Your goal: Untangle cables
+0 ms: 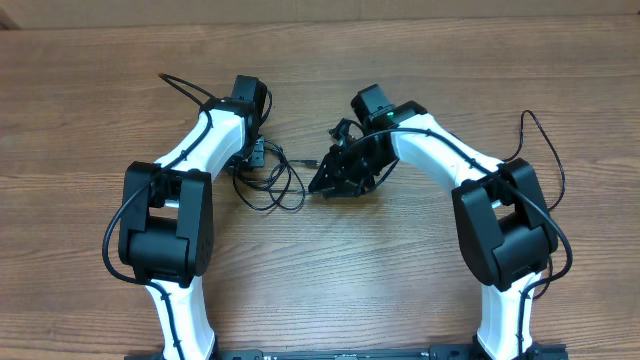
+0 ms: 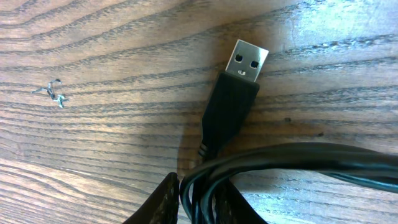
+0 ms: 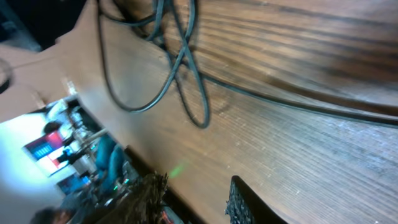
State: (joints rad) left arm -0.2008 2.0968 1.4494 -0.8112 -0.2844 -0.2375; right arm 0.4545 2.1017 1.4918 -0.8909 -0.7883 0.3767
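Black cables (image 2: pixel 311 157), thin loose overlapping loops, silver-tipped USB plug (image 2: pixel 250 58) exposed

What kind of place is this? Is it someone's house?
Probably a robot lab, not a house. A left arm and right arm work cables on a wooden table, and cluttered, lit-up equipment shows past its edge.

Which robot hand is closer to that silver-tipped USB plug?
Left. The left end effector is just behind the USB plug, with the cables between its fingers. The right end effector sits on the cables' far side.
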